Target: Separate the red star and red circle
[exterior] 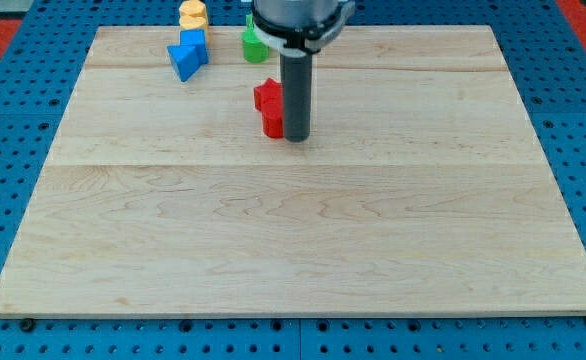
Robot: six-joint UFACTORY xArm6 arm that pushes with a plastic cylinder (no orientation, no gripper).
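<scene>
Two red blocks sit touching near the top middle of the wooden board. The upper red block looks star-like; the lower red block is partly hidden by the rod, and its shape cannot be made out. My tip rests on the board just right of the lower red block, touching or nearly touching it. The dark rod rises in front of the right side of both red blocks.
A blue block lies at the top left, with a yellow block above it at the board's top edge. A green block sits just above the red ones, partly behind the arm. Blue pegboard surrounds the board.
</scene>
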